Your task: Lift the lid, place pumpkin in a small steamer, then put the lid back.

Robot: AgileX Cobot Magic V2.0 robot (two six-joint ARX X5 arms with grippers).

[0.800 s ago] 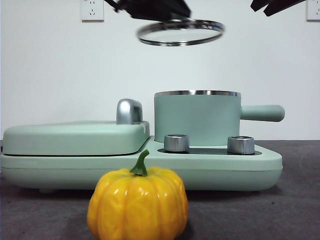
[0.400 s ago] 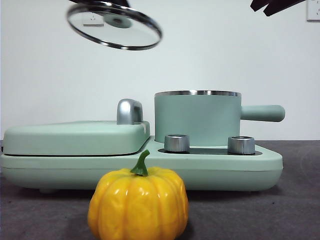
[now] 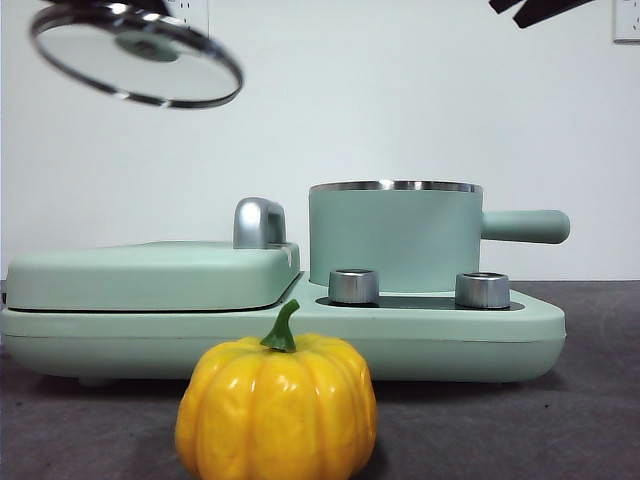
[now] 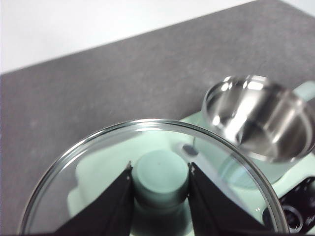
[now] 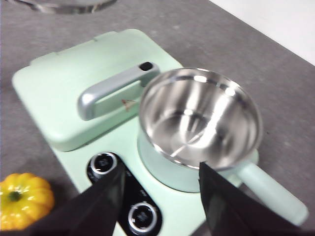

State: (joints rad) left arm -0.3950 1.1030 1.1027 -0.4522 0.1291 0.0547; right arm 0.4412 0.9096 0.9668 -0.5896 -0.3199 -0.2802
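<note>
We have the first step done: our left gripper point(image 4: 160, 179) is clamped on the knob of the lid point(image 3: 137, 60), holding it tilted high at the far left, well clear of the small steamer point(image 3: 395, 235). The steamer stands open and bare inside on the right of the griddle unit point(image 3: 150, 275). The pumpkin point(image 3: 277, 408) sits untouched on the table point(image 3: 590, 420), near and in front. Our right gripper point(image 5: 157, 189) hangs spread and empty above the steamer. Loading the pumpkin and replacing the lid remain.
</note>
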